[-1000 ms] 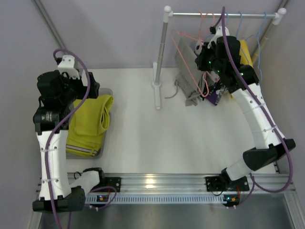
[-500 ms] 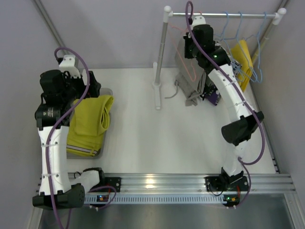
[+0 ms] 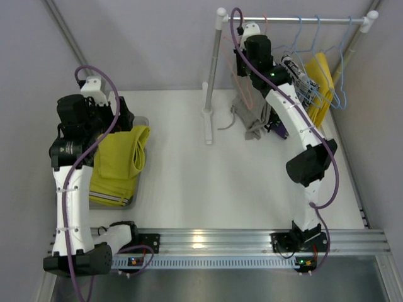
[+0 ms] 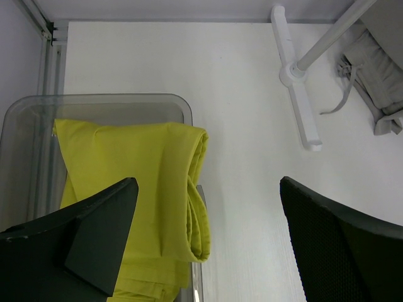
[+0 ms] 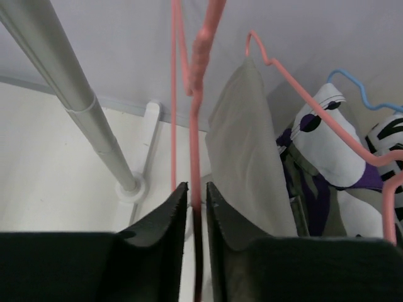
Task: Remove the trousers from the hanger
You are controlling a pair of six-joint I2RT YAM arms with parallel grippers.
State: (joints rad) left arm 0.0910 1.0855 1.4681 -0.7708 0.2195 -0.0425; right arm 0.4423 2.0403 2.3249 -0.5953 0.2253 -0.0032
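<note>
Tabletop: white; trousers lie at left edge.
Left pincer: released, above trousers.
Right pincer: opening around hanger, far-right corner.
Risk: hanger may snag grey garment.

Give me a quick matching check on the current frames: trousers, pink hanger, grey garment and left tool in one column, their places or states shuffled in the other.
Column 1
1. trousers
2. hanger
3. grey garment
4. left tool

Column 2
A. between the right tool's opening fingers
B. open, hovering by the tray edge
C. folded in the clear tray
D. draped on a second pink hanger

Pairs: 1-C, 2-A, 3-D, 4-B
</note>
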